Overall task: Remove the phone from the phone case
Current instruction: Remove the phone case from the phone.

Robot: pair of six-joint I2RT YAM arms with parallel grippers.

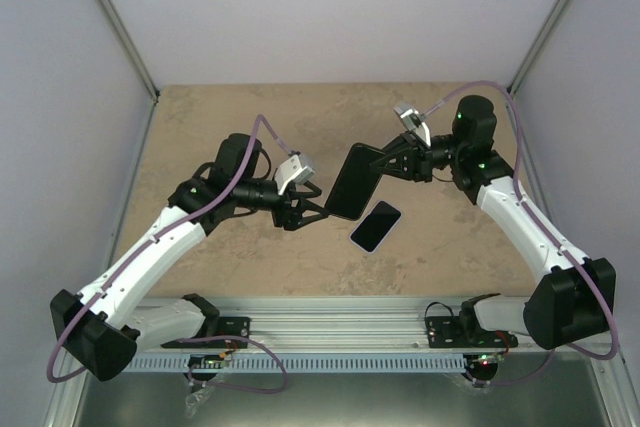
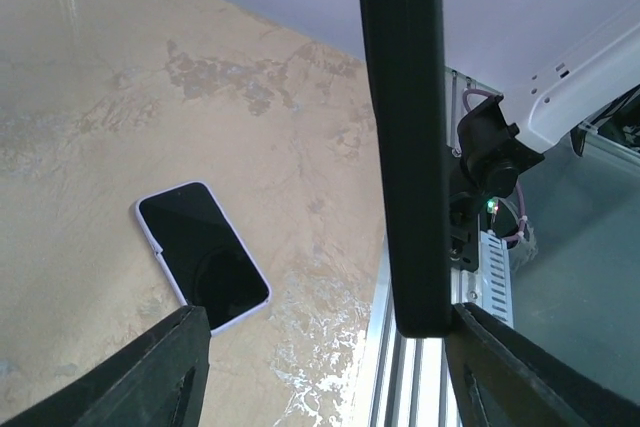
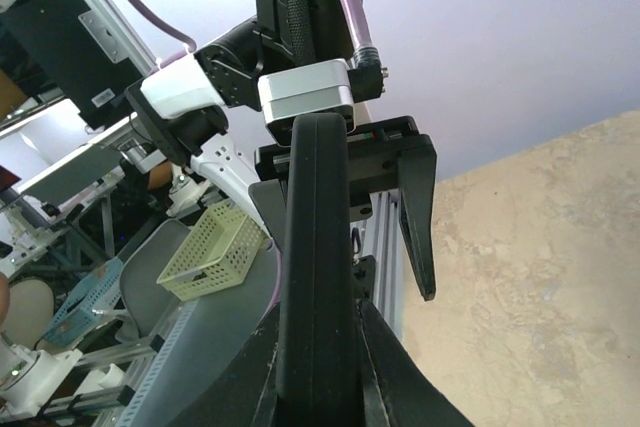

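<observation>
A black phone case [image 1: 352, 182] hangs tilted in the air above the table's middle, held at its upper right end by my right gripper [image 1: 384, 164]. In the right wrist view the case [image 3: 318, 247] stands edge-on, pinched between both fingers [image 3: 385, 362]. A phone [image 1: 376, 226] with a dark screen and pale lilac rim lies flat on the table just below the case; it also shows in the left wrist view [image 2: 203, 253]. My left gripper [image 1: 312, 209] is open at the case's lower end. In its view the case [image 2: 405, 137] sits just inside the right finger [image 2: 530, 372], untouched by the left one.
The tan stone-patterned table [image 1: 230, 127] is walled by grey panels on three sides. An aluminium rail [image 1: 330, 332] with both arm bases runs along the near edge. A yellow-green basket [image 3: 215, 252] lies off the table.
</observation>
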